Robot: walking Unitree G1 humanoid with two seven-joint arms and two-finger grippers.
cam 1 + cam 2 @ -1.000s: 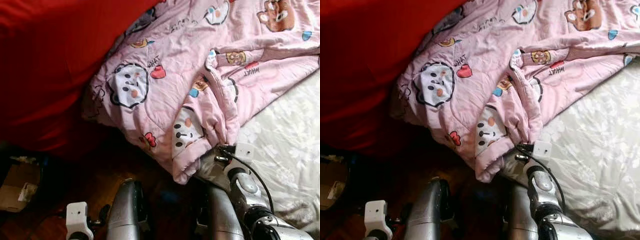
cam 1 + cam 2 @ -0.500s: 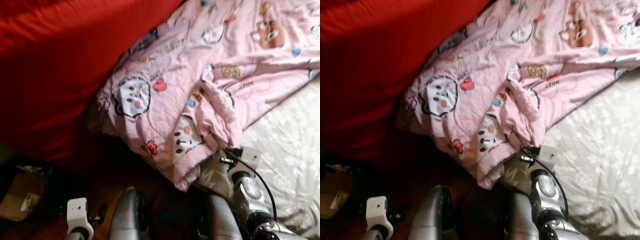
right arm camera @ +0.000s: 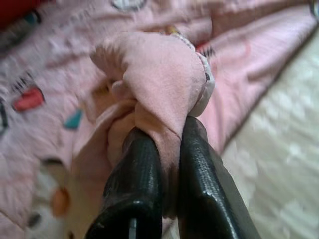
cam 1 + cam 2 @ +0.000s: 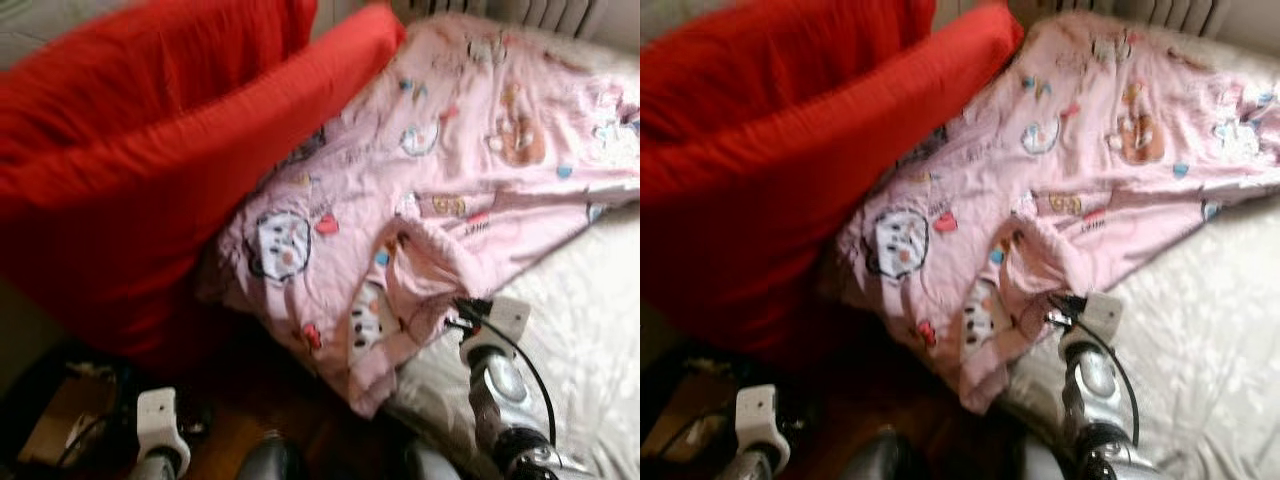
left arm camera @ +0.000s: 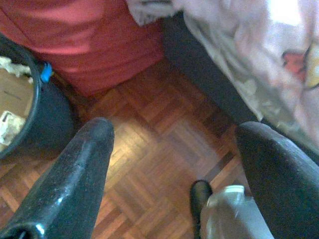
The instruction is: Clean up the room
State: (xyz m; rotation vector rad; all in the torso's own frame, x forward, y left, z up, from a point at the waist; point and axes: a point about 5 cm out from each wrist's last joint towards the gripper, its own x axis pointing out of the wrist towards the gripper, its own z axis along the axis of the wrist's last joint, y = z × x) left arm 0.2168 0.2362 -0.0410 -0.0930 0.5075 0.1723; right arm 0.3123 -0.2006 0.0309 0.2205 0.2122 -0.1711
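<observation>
— Pink blanket (image 4: 440, 190) with cartoon faces lay spread over the bed (image 4: 590, 340), and one corner hung off the edge toward the floor (image 5: 149, 144). Did you see who held it?

— Yes. The right tool (image 3: 167, 164) was clenched on a bunched fold of the blanket, with pink cloth squeezed between its two black fingers (image 3: 134, 184). It was near the blanket's lower edge, just where the white sheet began.

— What was the big red thing?

— A red pillow (image 4: 150, 170). It leaned on the bed beside the blanket and covered a bit of it.

— And the other arm?

— The left tool (image 5: 169, 164) hung low over the wood floor. Its fingers were spread wide apart and held nothing.

— Anything else down there?

— A dark bin (image 5: 30, 119) stood on the floor below the red pillow, with cardboard and paper in it. The pictures from the head were a bit blurry.
</observation>
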